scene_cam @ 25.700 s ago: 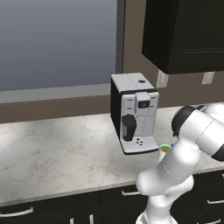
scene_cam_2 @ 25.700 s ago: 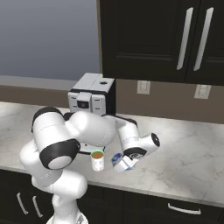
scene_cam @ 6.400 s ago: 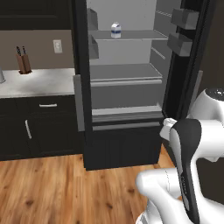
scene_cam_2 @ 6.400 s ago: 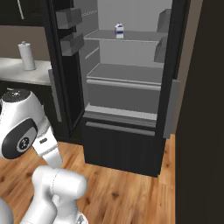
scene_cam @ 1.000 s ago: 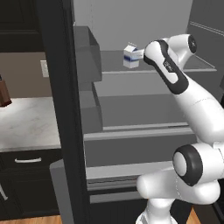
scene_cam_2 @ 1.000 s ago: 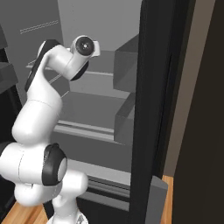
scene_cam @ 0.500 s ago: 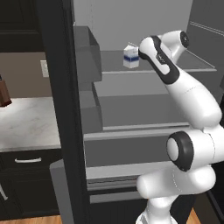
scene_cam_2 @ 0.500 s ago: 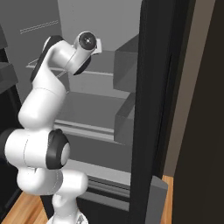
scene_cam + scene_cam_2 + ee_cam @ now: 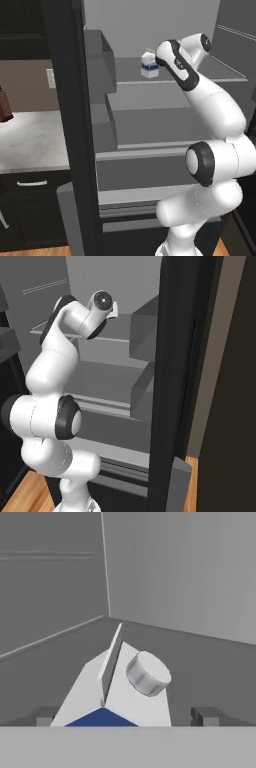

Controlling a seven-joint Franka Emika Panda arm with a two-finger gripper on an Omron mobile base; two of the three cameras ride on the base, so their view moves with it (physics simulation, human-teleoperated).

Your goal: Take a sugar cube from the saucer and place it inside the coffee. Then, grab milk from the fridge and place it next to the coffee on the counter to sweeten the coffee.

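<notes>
Now the step in hand is the grab for the milk (image 9: 117, 684), and the pictures suggest it is close but not yet made. Going from left to right in the hand view: the left fingertip (image 9: 46, 715) sits low beside the carton's white sloped roof, the carton's folded ridge and round grey cap rise in the middle, and the right fingertip stands off to the other side. So the tool (image 9: 125, 716) is spread wide, with the carton between its tips and directly ahead of it — nothing is pinched so far.

From the left base view the milk (image 9: 148, 64) stands upright on an upper shelf (image 9: 200, 75) of the fridge (image 9: 65, 125), just beyond the end of the arm; the right base view hides the carton behind the wrist, so how deep the tips reach is hard to judge.

To do this well, I would ease the tool a little further forward and down, so the pads land on the flat sides around the blue band rather than on the slanting roof, where they would likely slip upward. The ridge runs slightly off the line between the tips — a small roll of the wrist might square the grip. Close gently, since a light carton may tip or slide towards the back wall of the fridge, then lift straight before drawing out.
</notes>
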